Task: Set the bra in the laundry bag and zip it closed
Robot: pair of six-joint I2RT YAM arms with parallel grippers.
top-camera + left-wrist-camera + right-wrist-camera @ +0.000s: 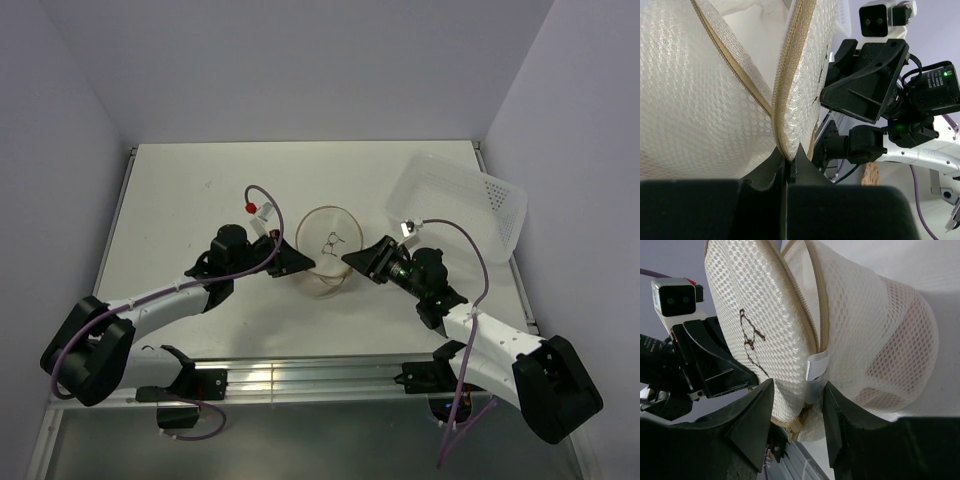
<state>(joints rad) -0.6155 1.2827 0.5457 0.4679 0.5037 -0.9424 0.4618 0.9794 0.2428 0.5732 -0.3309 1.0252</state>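
Top external view: we see the laundry bag point(328, 250) near the middle of the white table point(200, 190), held between the two arms. Its round lid faces up toward the camera. The left gripper point(300, 262) meets the bag's left edge and the right gripper point(352, 258) meets its right edge. A clear perforated bin point(460, 205) sits behind the right arm, at the table's far right, apart from the bag.

From the left wrist, we see that gripper's fingers pressed tightly together on the bag's rim, pinching it right at the beige zip point(780, 100). Above the pinch, the two zip tapes run apart, so the seam gapes there.

From the right wrist, we see the fingers standing apart on either side of the bag's rim. A small white tag point(816, 367) and the zip seam lie in the gap between them. Mesh fills that gap from finger to finger, and we cannot tell whether the fingers squeeze it or only frame it. The dark bra outline point(752, 337) shows on the lid. The zip is open along the upper part of the rim. Something pinkish shows through the mesh wall, but we cannot make out what it is.
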